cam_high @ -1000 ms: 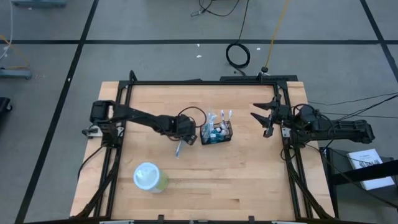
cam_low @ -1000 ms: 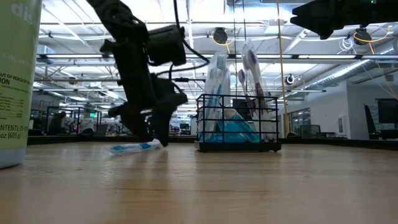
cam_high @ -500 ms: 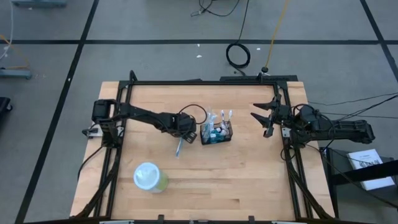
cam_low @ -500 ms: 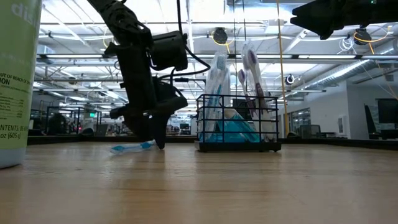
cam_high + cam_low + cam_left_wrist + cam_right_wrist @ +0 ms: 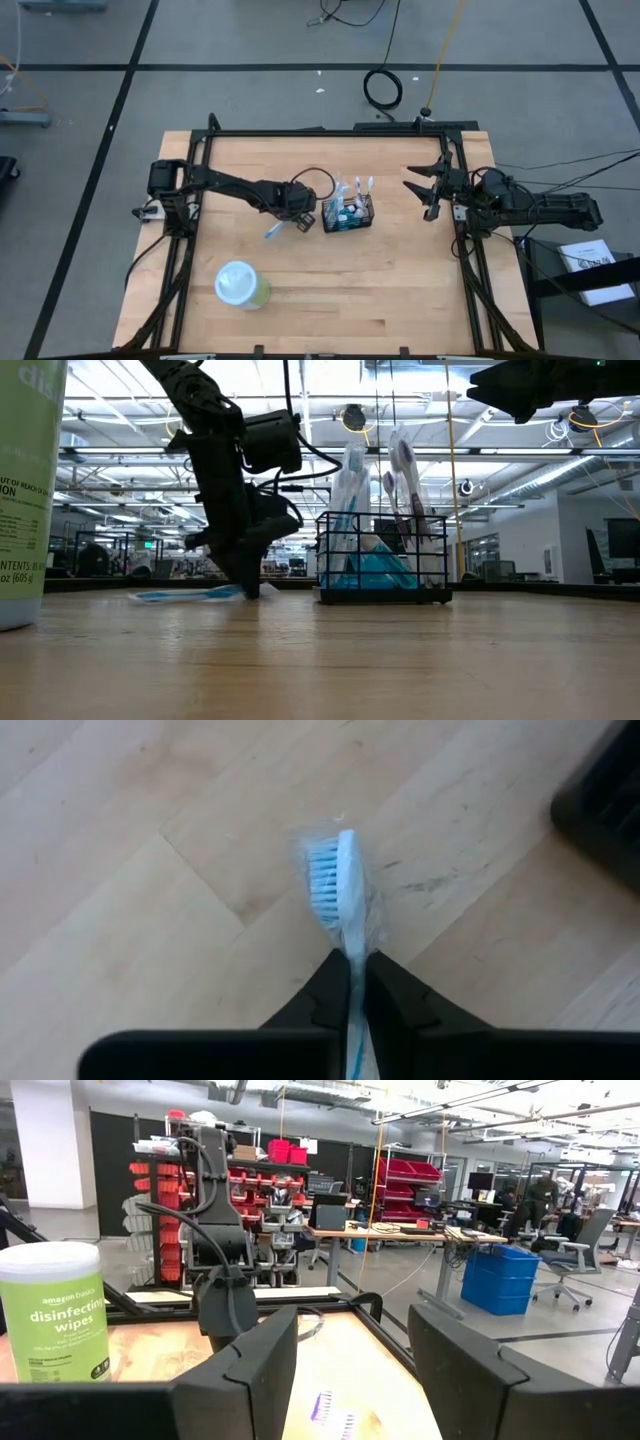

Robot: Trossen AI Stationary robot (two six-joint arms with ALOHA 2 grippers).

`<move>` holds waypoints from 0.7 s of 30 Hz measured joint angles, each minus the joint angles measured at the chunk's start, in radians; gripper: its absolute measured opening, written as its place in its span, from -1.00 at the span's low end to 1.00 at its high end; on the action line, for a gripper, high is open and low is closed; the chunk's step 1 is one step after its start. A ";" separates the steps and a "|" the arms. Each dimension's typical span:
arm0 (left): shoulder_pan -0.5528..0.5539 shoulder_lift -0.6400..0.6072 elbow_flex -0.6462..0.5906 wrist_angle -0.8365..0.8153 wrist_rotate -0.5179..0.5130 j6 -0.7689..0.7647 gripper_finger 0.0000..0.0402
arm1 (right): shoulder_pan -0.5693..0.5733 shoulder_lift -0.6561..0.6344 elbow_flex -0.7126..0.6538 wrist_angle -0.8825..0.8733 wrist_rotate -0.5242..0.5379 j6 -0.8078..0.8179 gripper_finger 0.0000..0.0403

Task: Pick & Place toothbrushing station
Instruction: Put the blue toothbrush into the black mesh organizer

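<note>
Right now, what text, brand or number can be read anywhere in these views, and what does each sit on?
"amazon basics disinfecting wipes": label of the round pale-green wipes canister with a whitish lid, right wrist view.
"CONTENTS ... OZ (605 g)" and a cut-off "...UT OF REACH OF...": same canister, low view.
White printed paper beside the table: too small to read.
Distant shop signs: blurred.

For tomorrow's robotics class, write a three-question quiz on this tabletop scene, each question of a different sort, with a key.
1. True or false: the left gripper has its jaws shut on the toothbrush.
2. Where is the right gripper? A) inside the wire-mesh caddy B) raised to the caddy's right, jaws open C) on the wipes canister
3. Fill in: the toothbrush's bristle end lies on the ____.

Key: 1 true; 2 B; 3 table.
</note>
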 joint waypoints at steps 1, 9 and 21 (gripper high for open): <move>-0.002 0.000 0.000 0.002 -0.006 0.005 -0.88 | 0.000 0.000 0.000 0.000 0.000 0.000 -0.09; -0.056 -0.137 -0.003 -0.002 -0.150 0.070 -0.93 | 0.000 0.000 0.000 -0.003 0.000 0.000 -0.09; -0.213 -0.403 -0.013 0.370 -0.376 0.412 -0.94 | 0.000 0.000 0.000 -0.005 0.002 -0.007 -0.09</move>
